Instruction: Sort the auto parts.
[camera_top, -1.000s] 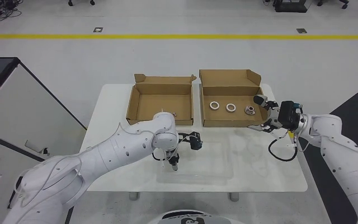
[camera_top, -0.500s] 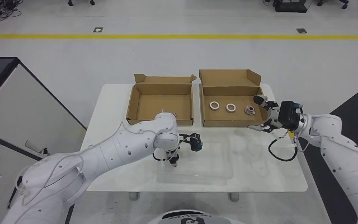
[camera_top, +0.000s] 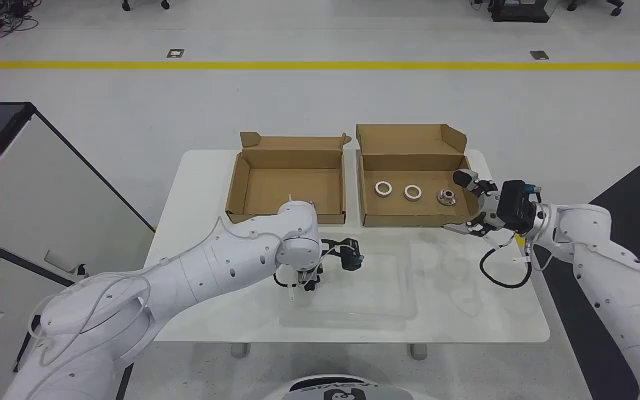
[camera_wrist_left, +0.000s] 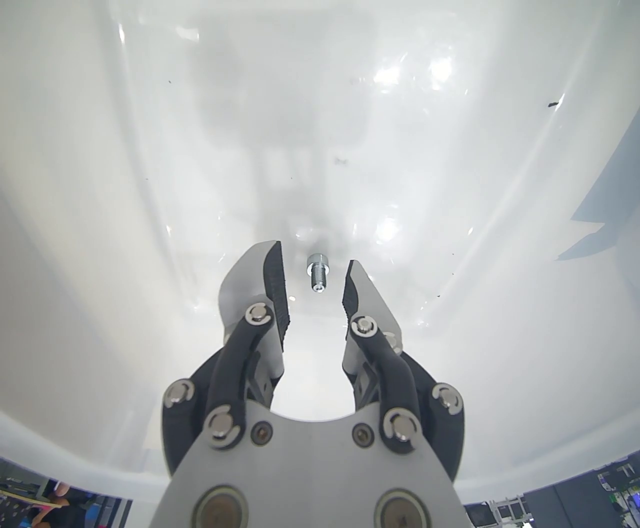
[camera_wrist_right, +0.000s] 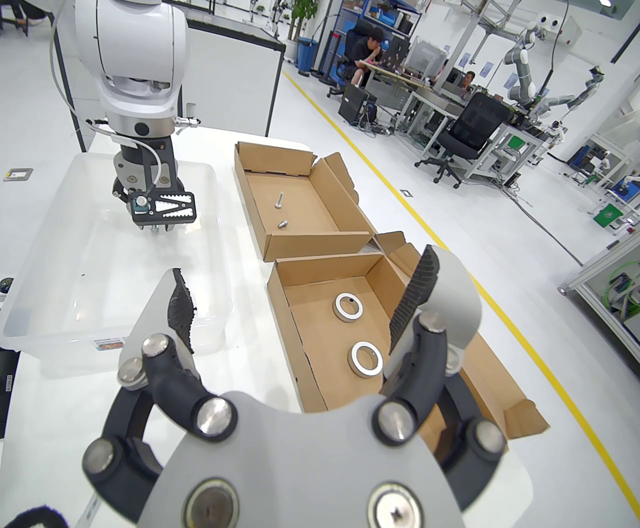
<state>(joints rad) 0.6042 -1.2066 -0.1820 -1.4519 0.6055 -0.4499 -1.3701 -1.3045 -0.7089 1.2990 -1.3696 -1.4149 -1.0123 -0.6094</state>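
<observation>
So the left gripper (camera_wrist_left: 312, 267) sits down inside the clear bin (camera_wrist_left: 90, 210), fingers (camera_wrist_left: 274, 280) spread on either side of a small bolt (camera_wrist_left: 317, 272) lying on the bin floor, not touching it yet. Looks lined up for a pinch, I'd guess. The bolt probably belongs in the left box (camera_wrist_right: 320, 210), since two bolts (camera_wrist_right: 278, 200) already lie there and rings (camera_wrist_right: 348, 306) fill the right box (camera_wrist_right: 320, 340). The right gripper (camera_wrist_right: 302, 262) hangs beside that box, fingers spread wide, holding nothing.
</observation>
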